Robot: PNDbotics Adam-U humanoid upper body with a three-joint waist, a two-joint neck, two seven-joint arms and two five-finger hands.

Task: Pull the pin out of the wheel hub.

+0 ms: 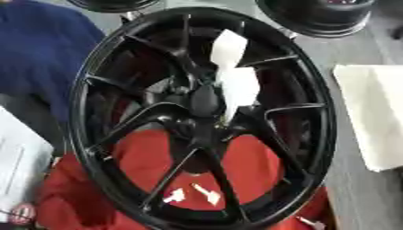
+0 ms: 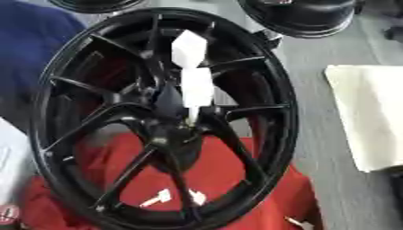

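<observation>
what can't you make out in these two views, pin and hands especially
- Pin: white cube-headed pins stand by the hub of the black spoked wheel, but blur smears the centre.
- Robot hands: neither shows in either view.
- Red cloth under the wheel: partly hidden by the spokes, cut off by the bottom edge.
- Small white bits seen between the lower spokes: too blurred to name.
- Second black wheel: cut off by the top edge.

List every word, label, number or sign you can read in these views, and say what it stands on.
None can be read.
White cube-headed pins standing at the hub of the black spoked alloy wheel: blank or too blurred to tell.
Small white pieces on the red cloth: no legible marks.
Round red-and-white sticker at the lower left: blurred.
</observation>
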